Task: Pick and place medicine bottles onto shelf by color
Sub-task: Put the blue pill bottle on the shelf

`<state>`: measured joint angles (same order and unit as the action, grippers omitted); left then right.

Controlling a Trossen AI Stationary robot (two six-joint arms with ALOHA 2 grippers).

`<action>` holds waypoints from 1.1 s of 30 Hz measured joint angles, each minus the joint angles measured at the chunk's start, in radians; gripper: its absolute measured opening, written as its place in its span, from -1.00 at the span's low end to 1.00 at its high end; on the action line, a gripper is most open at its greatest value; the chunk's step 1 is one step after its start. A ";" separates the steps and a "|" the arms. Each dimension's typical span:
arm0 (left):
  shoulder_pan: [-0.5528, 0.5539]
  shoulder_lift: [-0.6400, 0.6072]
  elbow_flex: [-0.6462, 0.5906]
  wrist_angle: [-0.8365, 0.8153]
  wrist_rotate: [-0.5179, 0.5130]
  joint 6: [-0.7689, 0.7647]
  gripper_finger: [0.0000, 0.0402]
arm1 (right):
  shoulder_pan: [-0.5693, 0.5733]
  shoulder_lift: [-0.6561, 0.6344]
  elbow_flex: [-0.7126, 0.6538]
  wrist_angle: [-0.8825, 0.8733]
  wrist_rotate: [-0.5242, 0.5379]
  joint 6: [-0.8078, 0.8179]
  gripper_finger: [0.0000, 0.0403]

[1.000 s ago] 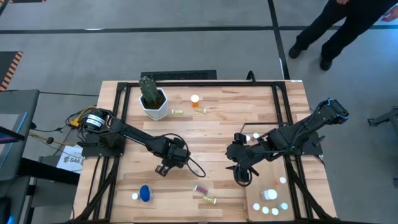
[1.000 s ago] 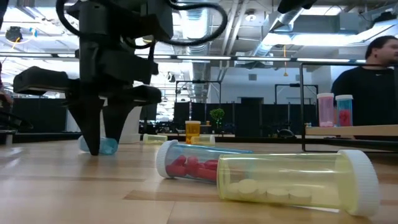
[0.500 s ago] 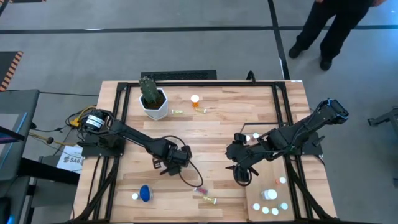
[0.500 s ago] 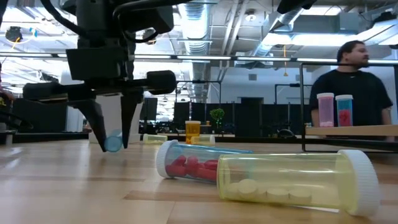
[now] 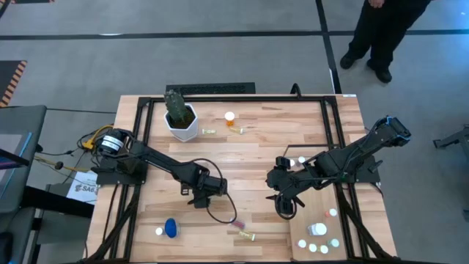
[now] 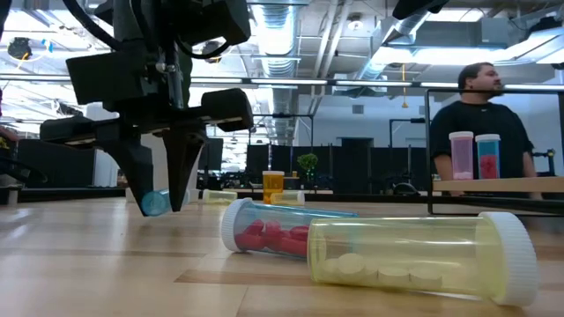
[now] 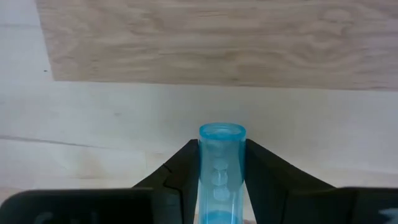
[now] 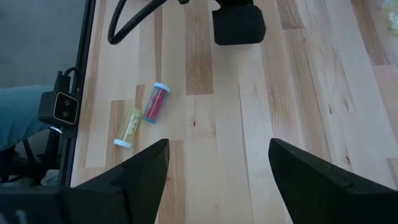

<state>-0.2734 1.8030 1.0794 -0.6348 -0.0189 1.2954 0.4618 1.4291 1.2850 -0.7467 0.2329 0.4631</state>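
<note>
A blue vial (image 7: 221, 171) is held between the narrowly closed fingers of the left end effector (image 5: 203, 192), just left of the desk's (image 5: 256, 154) centre. In the low view the vial (image 6: 156, 202) is seen clear of the desk top, its long axis lying roughly level across the downward-pointing fingers. The shelf (image 5: 320, 238), a pale panel at the near right corner, lies well to the right of this end effector and nearer the front edge; several white-capped bottles (image 5: 317, 229) are already set on it. The right end effector (image 5: 285, 204) hangs between the two with its fingers spread wide and empty, closer to the shelf. A red-filled bottle (image 8: 155, 102) and a yellow bottle (image 8: 128, 127) are left lying on their sides near the front.
</note>
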 joint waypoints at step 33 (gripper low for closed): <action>-0.004 -0.087 0.000 0.130 -0.162 -0.612 0.11 | 0.000 0.000 0.000 0.000 0.000 0.000 0.47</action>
<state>-0.2777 1.7159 1.0794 -0.5043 -0.1808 0.6836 0.4618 1.4292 1.2850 -0.7467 0.2333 0.4632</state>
